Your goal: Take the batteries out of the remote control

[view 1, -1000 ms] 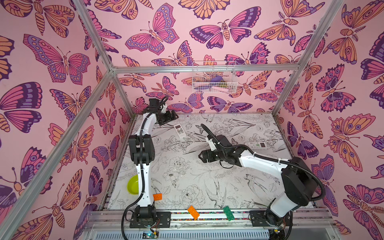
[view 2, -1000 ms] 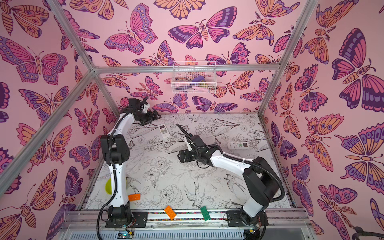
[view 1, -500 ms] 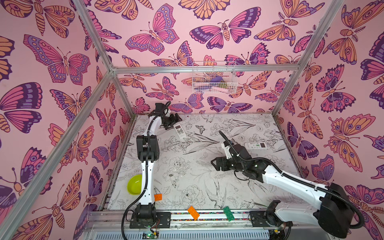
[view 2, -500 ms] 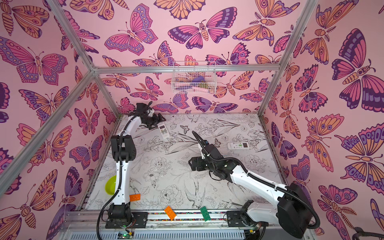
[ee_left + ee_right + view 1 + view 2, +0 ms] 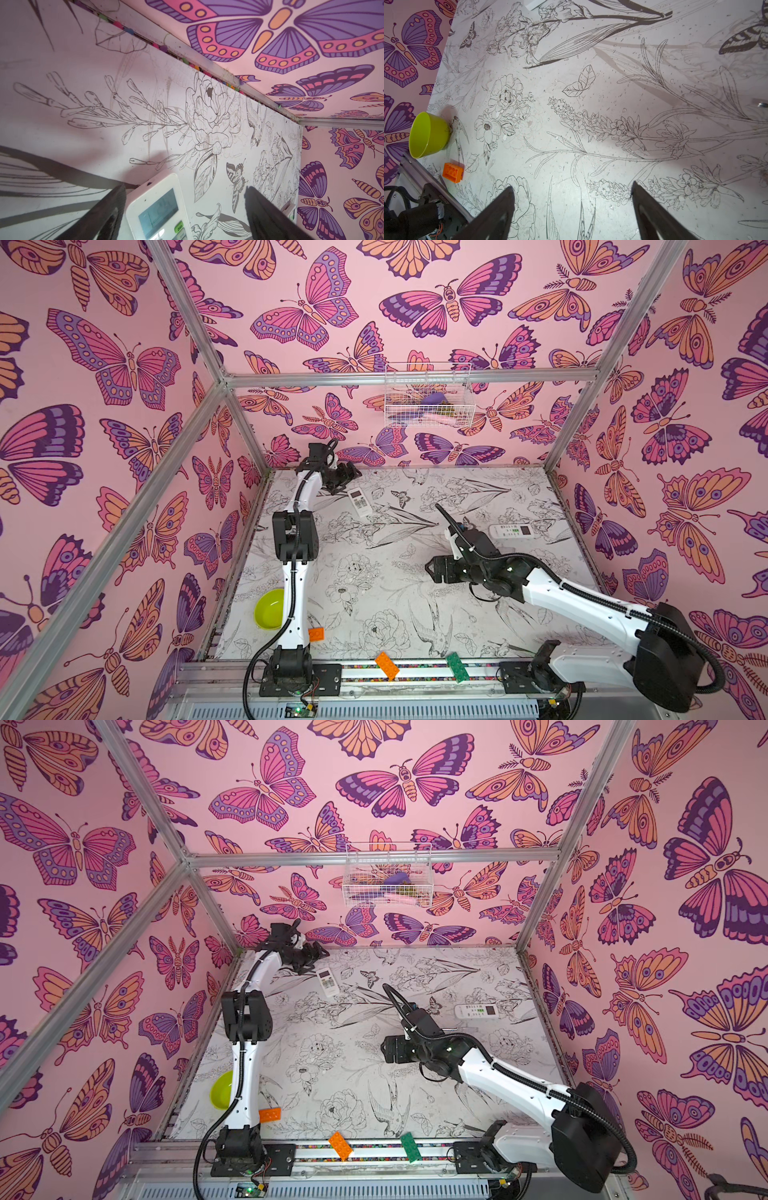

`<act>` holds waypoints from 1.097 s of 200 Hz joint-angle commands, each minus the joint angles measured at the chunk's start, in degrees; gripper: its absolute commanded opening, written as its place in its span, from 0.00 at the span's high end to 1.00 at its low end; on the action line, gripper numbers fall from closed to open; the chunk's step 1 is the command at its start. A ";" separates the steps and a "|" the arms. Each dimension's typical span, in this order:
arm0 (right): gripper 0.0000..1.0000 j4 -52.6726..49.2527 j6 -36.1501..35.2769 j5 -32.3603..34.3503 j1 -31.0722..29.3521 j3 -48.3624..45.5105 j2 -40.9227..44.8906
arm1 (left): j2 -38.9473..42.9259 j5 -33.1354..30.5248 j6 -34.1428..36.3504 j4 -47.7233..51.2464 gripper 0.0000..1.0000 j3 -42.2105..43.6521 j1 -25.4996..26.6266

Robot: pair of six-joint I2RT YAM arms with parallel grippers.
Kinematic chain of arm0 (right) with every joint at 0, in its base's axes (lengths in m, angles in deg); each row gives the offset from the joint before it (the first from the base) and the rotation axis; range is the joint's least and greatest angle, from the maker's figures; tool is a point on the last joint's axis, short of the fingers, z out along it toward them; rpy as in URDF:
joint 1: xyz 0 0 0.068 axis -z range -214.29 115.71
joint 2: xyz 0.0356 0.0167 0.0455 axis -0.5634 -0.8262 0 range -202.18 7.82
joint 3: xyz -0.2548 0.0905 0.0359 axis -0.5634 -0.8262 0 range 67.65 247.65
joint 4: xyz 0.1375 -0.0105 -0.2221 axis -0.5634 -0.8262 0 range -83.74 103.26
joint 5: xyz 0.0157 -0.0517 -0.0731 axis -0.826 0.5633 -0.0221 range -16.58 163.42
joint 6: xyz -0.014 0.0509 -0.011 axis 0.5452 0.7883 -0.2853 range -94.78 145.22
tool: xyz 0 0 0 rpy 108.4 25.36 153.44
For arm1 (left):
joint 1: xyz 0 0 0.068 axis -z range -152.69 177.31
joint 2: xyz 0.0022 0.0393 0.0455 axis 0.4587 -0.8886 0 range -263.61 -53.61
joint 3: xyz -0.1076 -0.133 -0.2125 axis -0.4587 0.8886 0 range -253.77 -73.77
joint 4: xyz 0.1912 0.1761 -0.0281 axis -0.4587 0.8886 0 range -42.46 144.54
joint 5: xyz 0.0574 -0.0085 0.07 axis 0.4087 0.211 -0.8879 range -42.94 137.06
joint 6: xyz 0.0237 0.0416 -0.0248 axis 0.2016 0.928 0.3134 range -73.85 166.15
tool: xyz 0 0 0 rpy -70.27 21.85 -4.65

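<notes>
Two white remote controls lie face up on the flower-printed table, one at the back left [image 5: 360,501] [image 5: 327,982] and one at the right [image 5: 511,530]. My left gripper [image 5: 348,477] hangs low over the display end of the back-left remote control. In the left wrist view that remote control [image 5: 158,207] lies between the spread fingers of the open left gripper [image 5: 185,188], nearer one finger [image 5: 112,209]. My right gripper [image 5: 432,568] [image 5: 572,186] stands open over bare table near the middle, holding nothing. The batteries are hidden.
A green bowl [image 5: 270,608] and an orange brick [image 5: 316,632] sit at the front left beside the left arm's base. Another orange brick [image 5: 386,664] and a green brick [image 5: 457,667] lie on the front rail. A wire basket [image 5: 428,396] hangs on the back wall.
My left gripper has come down over the end of the nearer remote control. The right arm has drawn back toward the front right.
</notes>
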 commanded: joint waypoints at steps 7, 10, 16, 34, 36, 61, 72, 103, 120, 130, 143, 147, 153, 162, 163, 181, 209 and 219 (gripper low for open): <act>0.12 -1.50 -0.26 0.01 -0.57 4.09 -1.20 | -0.62 -1.37 -0.82 2.24 0.14 0.74 -0.32; 0.12 -1.56 -0.26 -0.04 -0.54 4.25 -1.27 | -0.50 -1.51 -0.70 2.36 0.15 0.75 -0.24; 0.12 -1.77 -0.41 -0.23 -0.53 4.76 -1.47 | -0.34 -1.95 -0.05 2.88 0.15 0.48 0.02; 0.12 -2.96 -0.92 -0.42 -0.55 6.41 -1.75 | -0.23 -2.72 0.47 4.92 0.19 -0.36 0.59; 0.12 -3.11 -0.97 -0.32 -0.53 6.54 -1.84 | -0.14 -2.67 0.42 4.94 0.19 -0.27 0.60; 0.12 -4.42 -1.25 0.07 -0.54 7.85 -1.91 | 1.29 -3.34 -2.68 5.48 0.18 2.35 0.34; 0.12 -5.03 -1.41 0.15 -0.57 8.45 -2.13 | 2.08 -3.80 -4.87 5.48 0.17 4.01 0.17; 0.12 -6.63 -2.01 0.01 -0.60 10.30 -3.46 | 4.54 -5.97 -9.25 5.62 0.18 8.20 0.66; 0.12 -7.12 -2.60 0.11 -0.54 11.25 -4.46 | 3.58 -5.19 -8.53 5.87 0.19 6.85 0.87; 0.12 -7.12 -3.04 0.07 -0.56 12.05 -5.03 | 3.14 -3.66 -8.41 5.02 0.19 6.56 0.87; 0.12 -6.97 -3.27 -0.14 -0.58 12.92 -5.98 | 2.54 -2.35 -8.21 4.17 0.19 6.13 1.09; 0.12 -6.91 -3.33 -0.27 -0.55 13.16 -6.33 | 2.29 -1.93 -8.12 3.86 0.19 5.84 1.17; 0.13 -6.66 -3.52 -0.82 -0.60 13.74 -6.93 | 2.00 -1.22 -8.27 3.44 0.20 5.53 1.30; 0.13 -6.43 -3.61 -1.30 -0.60 14.38 -7.72 | 1.67 -0.32 -8.34 2.61 0.21 5.43 1.54; 0.13 -6.41 -3.57 -1.32 -0.61 14.40 -7.81 | 1.60 -0.30 -8.31 2.54 0.21 5.38 1.60; 0.13 -6.18 -3.82 -1.76 -0.58 15.72 -9.47 | 0.76 1.70 -7.34 2.00 0.21 4.03 2.32; 0.14 -4.65 -4.00 -1.26 -0.57 18.26 -12.93 | -0.23 7.93 -8.56 -0.83 0.29 3.65 3.38; 0.14 -3.39 -3.64 -0.36 -0.55 19.31 -14.67 | -0.56 11.71 -10.52 -3.08 0.37 4.31 4.14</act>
